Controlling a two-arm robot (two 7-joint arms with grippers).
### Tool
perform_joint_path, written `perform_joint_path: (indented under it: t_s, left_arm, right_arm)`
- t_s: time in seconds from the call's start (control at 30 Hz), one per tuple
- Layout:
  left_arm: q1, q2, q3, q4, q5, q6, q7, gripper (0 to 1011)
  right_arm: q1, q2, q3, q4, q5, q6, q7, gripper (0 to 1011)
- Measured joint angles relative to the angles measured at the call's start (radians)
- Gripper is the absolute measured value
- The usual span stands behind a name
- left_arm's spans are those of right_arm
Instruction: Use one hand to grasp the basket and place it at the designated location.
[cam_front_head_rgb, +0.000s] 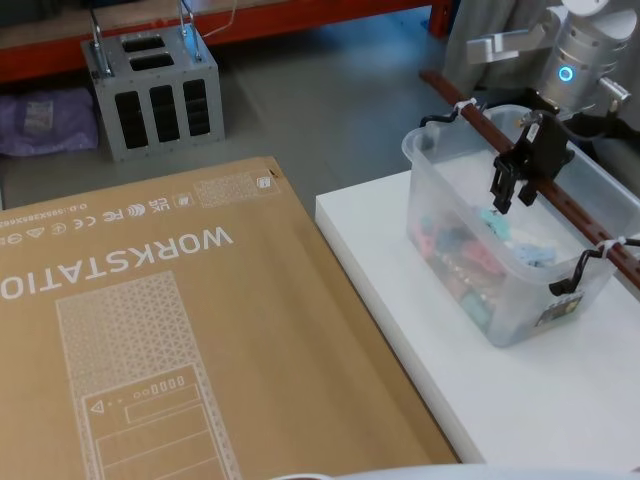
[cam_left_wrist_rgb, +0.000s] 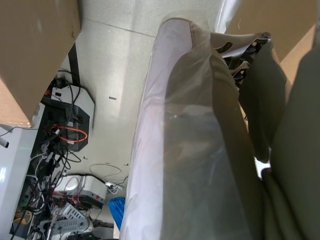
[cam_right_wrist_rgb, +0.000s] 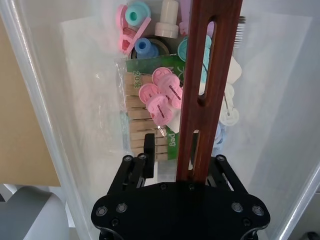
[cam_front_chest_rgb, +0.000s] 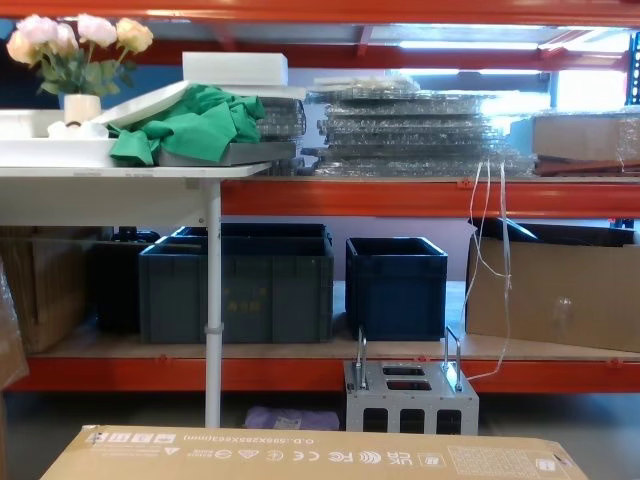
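Observation:
The basket, a translucent white tub, stands on the white table at the right. Its reddish-brown bar handle runs diagonally over the rim, tied on with white zip-ties. My right gripper hangs over the middle of the bar, pointing down into the tub. In the right wrist view the handle runs in between the fingers of the gripper. One finger stands a small gap off the bar, so the gripper is open around it. My left gripper is parked low behind clear film.
Pegs and pastel plastic clips lie in the basket. A large cardboard box lies left of the table, almost touching it. A grey metal rack sits on the floor beyond. Dark blue crates stand on the far shelf.

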Motion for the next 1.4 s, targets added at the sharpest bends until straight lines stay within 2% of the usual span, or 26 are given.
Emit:
perform_joint_path:
  t_s: [0.2,0.27,0.37,0.4,0.43,0.5,1.1,1.4]
  left_arm:
    - [0.0,0.0,0.0,0.0,0.0,0.0,0.0,0]
    - [0.0,0.0,0.0,0.0,0.0,0.0,0.0,0]
    - [0.0,0.0,0.0,0.0,0.0,0.0,0.0,0]
    - [0.0,0.0,0.0,0.0,0.0,0.0,0.0,0]
    - [0.0,0.0,0.0,0.0,0.0,0.0,0.0,0]
    - [0.0,0.0,0.0,0.0,0.0,0.0,0.0,0]
    - [0.0,0.0,0.0,0.0,0.0,0.0,0.0,0]
    - [0.0,0.0,0.0,0.0,0.0,0.0,0.0,0]
  right_arm:
    - [0.0,0.001,0.003,0.008,-0.008,0.004,-0.001,240]
    - [0.001,0.001,0.003,0.011,-0.012,0.006,-0.001,205]
    - [0.004,0.001,0.005,0.019,-0.019,0.009,-0.001,98]
    - [0.004,0.001,0.005,0.019,-0.019,0.009,-0.001,98]
    - [0.004,0.0,0.006,0.02,-0.02,0.011,-0.001,34]
    - [0.004,0.0,0.007,0.021,-0.022,0.012,-0.001,3]
    - [0.012,-0.011,0.01,0.036,-0.036,0.012,-0.001,0]
    - [0.033,0.002,0.02,-0.007,-0.045,0.025,0.006,0]
